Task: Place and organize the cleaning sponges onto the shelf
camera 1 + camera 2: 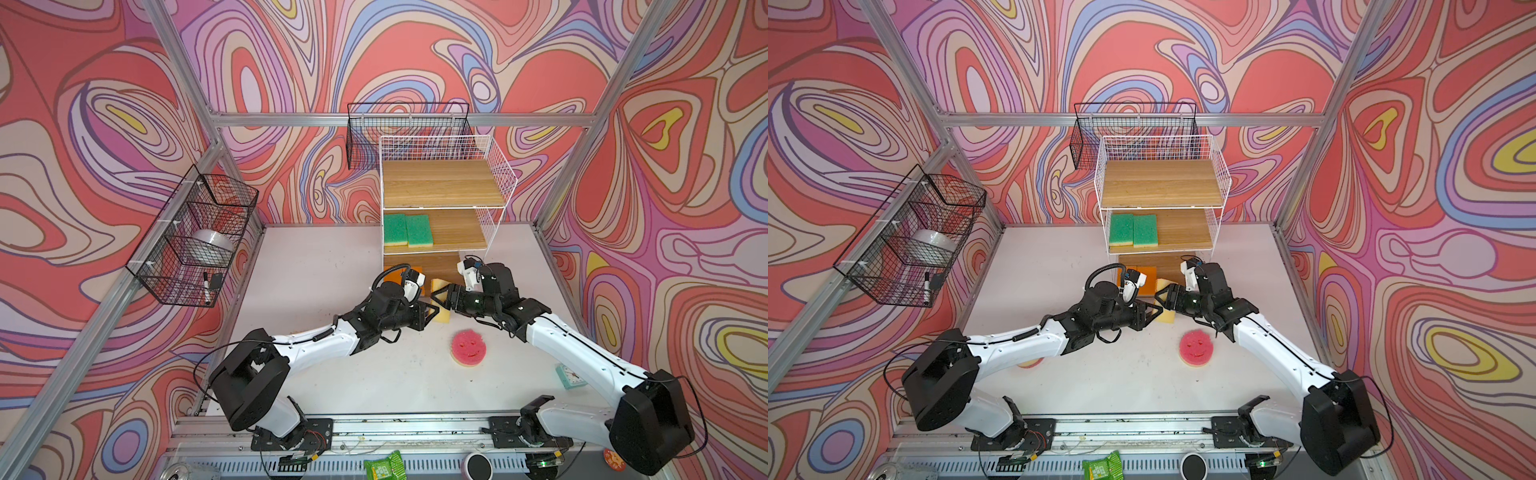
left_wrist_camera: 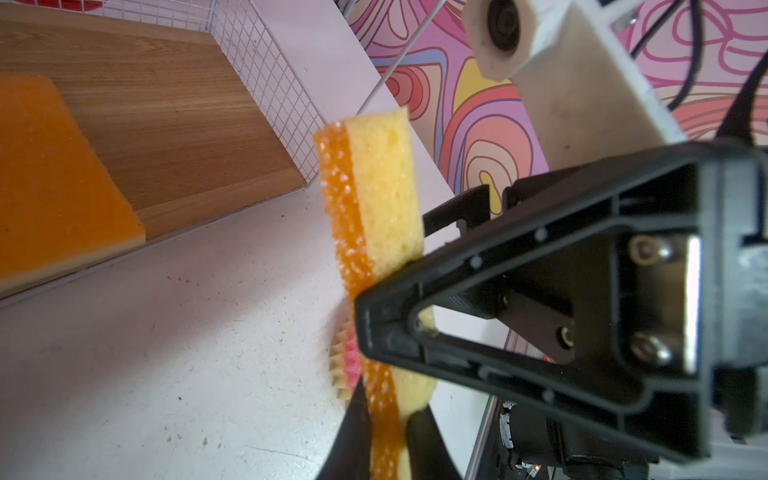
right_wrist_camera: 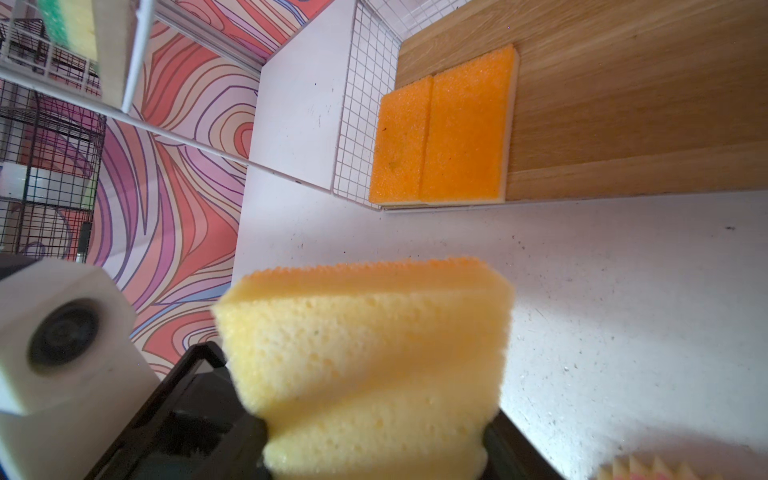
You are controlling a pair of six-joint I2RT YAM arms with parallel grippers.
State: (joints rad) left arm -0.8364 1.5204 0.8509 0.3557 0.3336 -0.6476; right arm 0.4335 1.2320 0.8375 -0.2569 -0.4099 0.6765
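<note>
Meeting at frame centre in both top views, just below the shelf (image 1: 440,183): both grippers on one orange-faced sponge (image 2: 382,199), held on edge over the table (image 1: 316,270). Left gripper (image 2: 384,432): fingers pressed on its two faces. Right gripper (image 3: 374,453): jaws against its ends, foam squeezed narrower there. Two green sponges (image 1: 407,230) side by side on the middle board, left part. Two orange sponges (image 3: 444,133) touching on the bottom board. Pink smiley sponge (image 1: 468,348) flat on the table, lower right of centre. Second round one (image 1: 1030,362) mostly hidden under the left arm.
</note>
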